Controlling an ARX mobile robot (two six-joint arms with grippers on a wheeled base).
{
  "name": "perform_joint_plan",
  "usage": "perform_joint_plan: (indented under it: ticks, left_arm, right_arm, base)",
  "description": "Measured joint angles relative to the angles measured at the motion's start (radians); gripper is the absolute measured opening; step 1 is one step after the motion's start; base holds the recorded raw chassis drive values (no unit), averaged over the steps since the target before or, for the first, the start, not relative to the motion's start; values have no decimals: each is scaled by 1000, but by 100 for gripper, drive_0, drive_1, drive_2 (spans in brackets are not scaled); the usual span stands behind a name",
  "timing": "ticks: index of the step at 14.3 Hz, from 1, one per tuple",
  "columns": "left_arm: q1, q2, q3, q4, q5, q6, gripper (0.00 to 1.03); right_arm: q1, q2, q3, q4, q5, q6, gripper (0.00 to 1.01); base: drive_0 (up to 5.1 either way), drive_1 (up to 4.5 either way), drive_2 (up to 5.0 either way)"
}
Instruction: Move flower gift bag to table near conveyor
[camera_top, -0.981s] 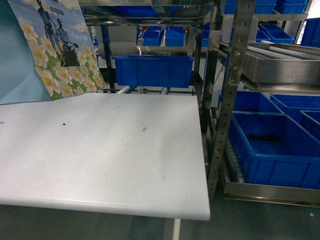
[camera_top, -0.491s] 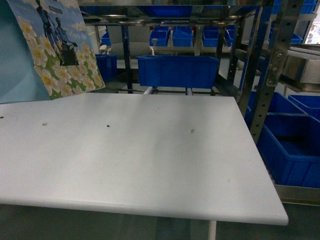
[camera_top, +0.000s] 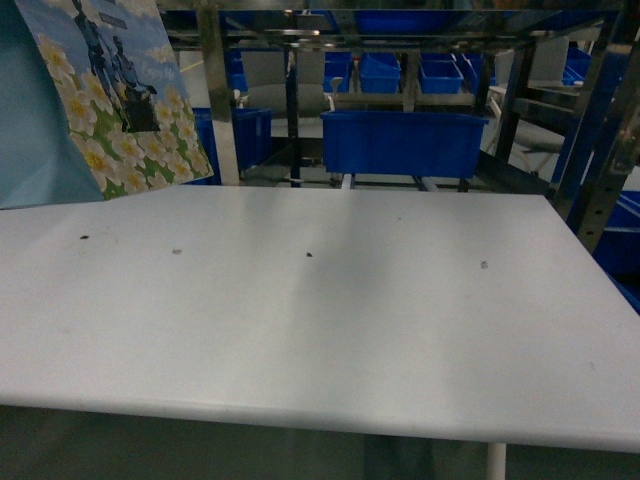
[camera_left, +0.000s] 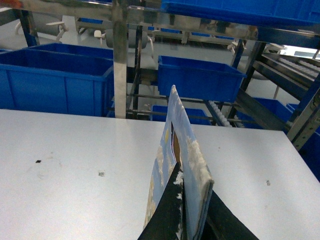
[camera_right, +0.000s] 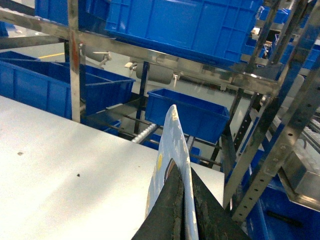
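The flower gift bag (camera_top: 110, 100), printed with white blossoms on blue, hangs at the top left of the head view above the white table's (camera_top: 320, 320) far left edge. Neither gripper shows in that view. In the left wrist view my left gripper (camera_left: 192, 184) is shut on the bag's upper edge (camera_left: 186, 150), over the table (camera_left: 75, 160). In the right wrist view my right gripper (camera_right: 182, 167) is shut on the bag's thin edge (camera_right: 172, 127), above the table (camera_right: 65, 175). Pale rollers of the conveyor (camera_left: 219, 107) show just beyond the table's far edge.
Steel racks with blue bins (camera_top: 400, 140) stand behind the table. Perforated steel uprights (camera_right: 270, 150) and more blue bins (camera_right: 290, 215) flank its right end. Another bin (camera_left: 50, 85) sits at the back left.
The head view has swung so that the table and racks slid rightward, and more tabletop shows on the right. The bag keeps its place at the top left.
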Motion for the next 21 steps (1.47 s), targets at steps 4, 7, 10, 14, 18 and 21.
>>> perform_joint_plan:
  ticks: [4,7,10,14,18,21]
  left_arm:
    - [0,0,0,0,0,0,2]
    - [0,0,0,1,0,0,2]
    - [-1,0,0,2,0,0,2]
    - [-2,0,0,-1,0,0,2]
    - [9,-1,0,2,-10,0,2]
    - [-3,-1,0,2,2,0,2]
  right_arm:
    - [0,0,0,3,-1,0,2]
    - [0,0,0,5,0,0,2]
    - [0,0,0,1,0,0,2]
    - [0,0,0,5,-1,0,2]
    - [0,-1,1,3,-7,0,2]
    - [-1,0,1,1,-2,0,2]
  base:
    - [-499,242,242]
    - [-493,247,247]
    - [-496,245,245]
    - [-501,240,240]
    - [-90,31,31]
    - [134,-66,-66]
